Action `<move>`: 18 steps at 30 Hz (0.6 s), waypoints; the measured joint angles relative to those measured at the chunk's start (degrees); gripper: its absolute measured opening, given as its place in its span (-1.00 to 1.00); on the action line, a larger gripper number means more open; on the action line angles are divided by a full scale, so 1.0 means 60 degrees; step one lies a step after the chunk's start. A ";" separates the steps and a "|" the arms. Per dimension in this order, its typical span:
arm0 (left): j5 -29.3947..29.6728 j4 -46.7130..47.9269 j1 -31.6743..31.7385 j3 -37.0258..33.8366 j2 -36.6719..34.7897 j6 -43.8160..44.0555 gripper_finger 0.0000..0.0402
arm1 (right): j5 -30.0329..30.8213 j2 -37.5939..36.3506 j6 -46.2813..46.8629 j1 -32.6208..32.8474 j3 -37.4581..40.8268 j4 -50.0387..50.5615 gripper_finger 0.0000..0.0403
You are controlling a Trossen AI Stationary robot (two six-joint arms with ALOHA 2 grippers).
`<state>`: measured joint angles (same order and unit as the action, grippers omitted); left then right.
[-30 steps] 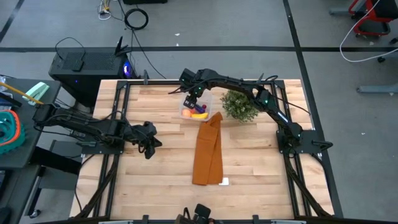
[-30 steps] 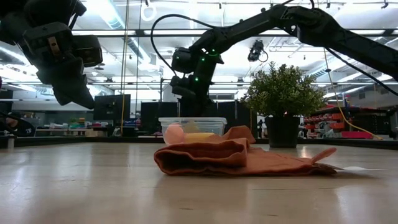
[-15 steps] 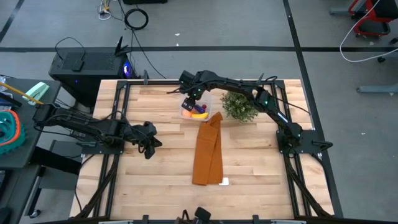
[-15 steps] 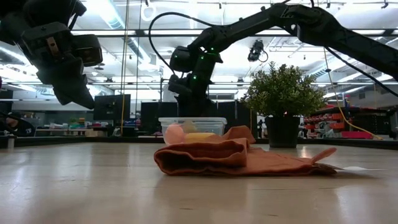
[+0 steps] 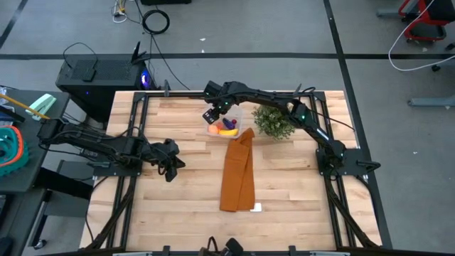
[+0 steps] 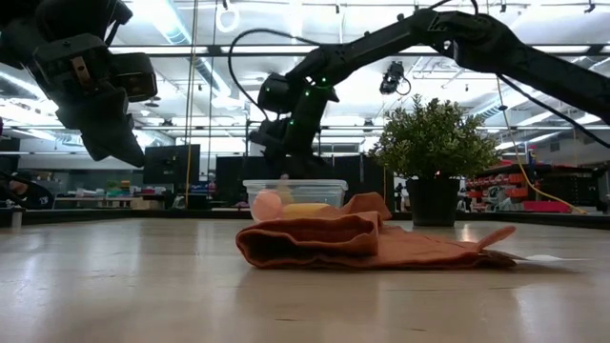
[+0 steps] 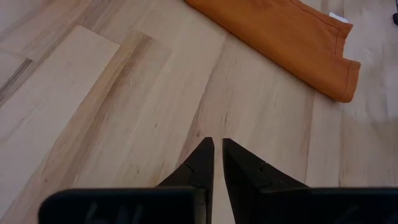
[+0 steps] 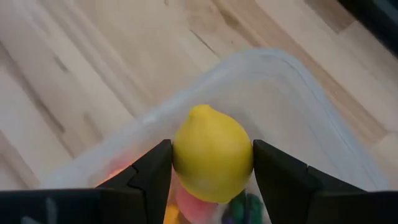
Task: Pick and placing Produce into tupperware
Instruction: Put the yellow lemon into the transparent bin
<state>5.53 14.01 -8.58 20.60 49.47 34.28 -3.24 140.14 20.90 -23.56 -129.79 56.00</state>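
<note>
**Nearly there: lemon over the box**

Right gripper (image 8: pixel 211 171) clamps the lemon (image 8: pixel 212 160) just above the tupperware (image 8: pixel 298 93), which sits at the table's far side beside the cloth (image 5: pixel 238 174). If I release off-centre, it could clip the rim and roll away. Left gripper (image 7: pixel 217 162) waits pinched shut, empty.

Two dark jointed arms (image 5: pixel 270 96) — black cables, tapered black jaws
</note>
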 joint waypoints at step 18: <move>0.0000 0.0001 -0.0003 0.0000 0.0003 -0.0040 -0.81 | 0.0822 0.0149 0.1006 0.0031 0.0010 -0.0070 0.03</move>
<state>5.53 14.01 -8.59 20.60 49.49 34.05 1.69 141.03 26.94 -23.38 -129.73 55.58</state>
